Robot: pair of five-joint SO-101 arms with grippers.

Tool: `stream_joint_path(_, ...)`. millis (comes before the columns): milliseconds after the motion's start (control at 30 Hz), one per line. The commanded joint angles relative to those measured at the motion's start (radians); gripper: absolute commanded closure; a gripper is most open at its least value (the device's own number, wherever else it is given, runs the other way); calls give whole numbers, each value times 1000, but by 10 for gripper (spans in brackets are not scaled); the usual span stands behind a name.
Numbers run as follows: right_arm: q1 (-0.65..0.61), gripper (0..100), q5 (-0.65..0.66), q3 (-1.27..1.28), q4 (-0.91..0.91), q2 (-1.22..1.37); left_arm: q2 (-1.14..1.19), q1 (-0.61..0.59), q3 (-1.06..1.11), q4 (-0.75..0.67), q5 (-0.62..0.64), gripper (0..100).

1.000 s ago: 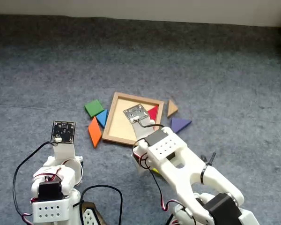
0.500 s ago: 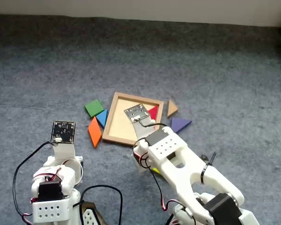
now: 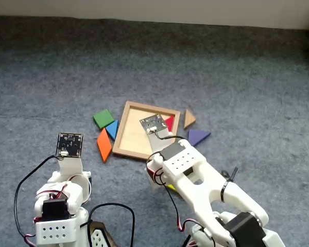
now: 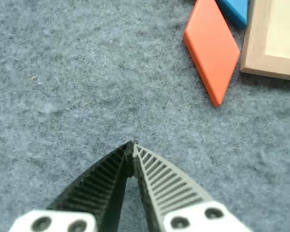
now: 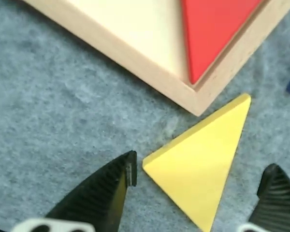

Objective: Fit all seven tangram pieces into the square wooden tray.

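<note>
The square wooden tray [image 3: 129, 135] lies mid-table with a red triangle [image 3: 169, 123] in its right part. Left of it lie a green square [image 3: 103, 118], a blue triangle [image 3: 112, 129] and an orange parallelogram [image 3: 104, 144]. A tan triangle [image 3: 189, 118] and a purple triangle [image 3: 198, 136] lie to its right. My right gripper [image 5: 201, 166] is open, its fingers on either side of a yellow triangle [image 5: 195, 181] on the carpet just outside the tray's corner [image 5: 195, 99]. My left gripper [image 4: 131, 146] is shut and empty above the carpet, short of the orange parallelogram [image 4: 211, 48].
Grey carpet [image 3: 237, 72] covers the whole table, with open room behind and to both sides of the tray. The right arm's white body [image 3: 195, 180] overhangs the tray's near right corner. The left arm [image 3: 62, 200] stands at the near left.
The right arm's wrist has shifted slightly to the right over the tray. The left arm and the pieces have stayed where they were.
</note>
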Motion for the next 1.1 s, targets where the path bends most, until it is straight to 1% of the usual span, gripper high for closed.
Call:
stream_joint_path(0, 8, 619, -9, -4, 27, -2, -8, -5, 21, 6, 6, 994)
stream_joint_path(333, 13, 619, -9, 13, 18, 1, -8, -5, 21, 6, 6, 994)
stream_joint_path(600, 15, 619, -8, 35, 5, 130, -8, -5, 21, 6, 6, 994)
stream_joint_path(700, 15, 619, -5, 35, 5, 131, -8, -5, 21, 6, 6, 994)
stream_joint_path(1067, 7, 619, -9, -45, 12, 131, -8, -5, 21, 6, 6, 994)
